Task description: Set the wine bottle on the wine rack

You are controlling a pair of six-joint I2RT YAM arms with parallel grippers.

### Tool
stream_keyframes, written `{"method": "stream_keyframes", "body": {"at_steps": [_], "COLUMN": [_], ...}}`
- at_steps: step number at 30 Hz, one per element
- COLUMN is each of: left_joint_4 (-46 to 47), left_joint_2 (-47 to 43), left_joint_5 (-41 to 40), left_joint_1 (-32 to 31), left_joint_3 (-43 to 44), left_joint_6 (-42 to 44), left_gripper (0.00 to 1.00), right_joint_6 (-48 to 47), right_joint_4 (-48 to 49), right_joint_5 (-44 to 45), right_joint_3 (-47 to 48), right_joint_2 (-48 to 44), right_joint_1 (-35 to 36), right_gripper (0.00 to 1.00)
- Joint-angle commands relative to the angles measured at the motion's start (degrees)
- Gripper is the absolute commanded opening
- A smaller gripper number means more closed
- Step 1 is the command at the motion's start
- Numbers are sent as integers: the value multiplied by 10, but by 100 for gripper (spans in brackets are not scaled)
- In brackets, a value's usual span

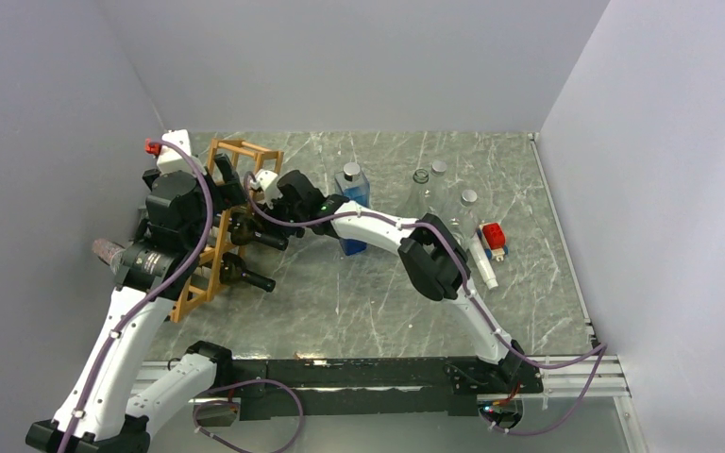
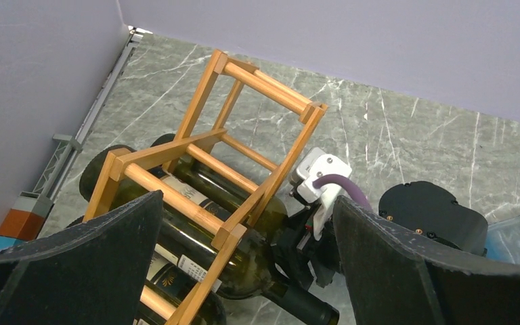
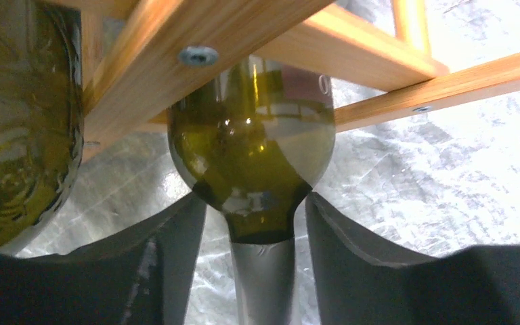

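Note:
The wooden wine rack point(image 1: 215, 247) stands at the left; it also shows in the left wrist view point(image 2: 244, 159). Three dark green wine bottles lie in its cells, necks pointing right. The uppermost wine bottle point(image 3: 252, 152) has its grey-foiled neck point(image 3: 264, 284) between my right gripper's point(image 3: 254, 203) fingers, with a gap on each side; the gripper is open. In the top view my right gripper point(image 1: 272, 209) hides that neck. My left gripper point(image 2: 247, 203) hangs wide open and empty above the rack's far end. Two lower bottles point(image 1: 250, 234) point(image 1: 244, 275) stick out of the rack.
A blue square bottle point(image 1: 353, 192) stands just right of the right wrist. Clear glass jars point(image 1: 422, 179) point(image 1: 469, 203), a red block point(image 1: 494, 235) and a white tube point(image 1: 484, 269) sit at the right. The left wall is close behind the rack.

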Motion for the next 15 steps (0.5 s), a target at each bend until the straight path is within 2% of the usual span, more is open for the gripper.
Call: {"method": "stream_keyframes", "body": {"at_steps": [1, 3, 6, 15], "left_joint_4": [21, 21, 19, 16], "left_joint_2": [-11, -12, -13, -16], "left_joint_5": [8, 8, 7, 10], "left_joint_1": [3, 4, 4, 4], "left_joint_3": [-2, -3, -2, -3], "left_joint_6": [6, 6, 6, 2], "left_gripper": [99, 99, 99, 99], "right_joint_6": [11, 2, -7, -24], "right_joint_4": [61, 57, 58, 55], "right_joint_5": [10, 20, 46, 110], "right_joint_3": [0, -9, -33, -79], "right_joint_2": [-38, -48, -65, -99], "right_joint_1": [1, 1, 0, 3], "right_gripper": [65, 71, 75, 76]}}
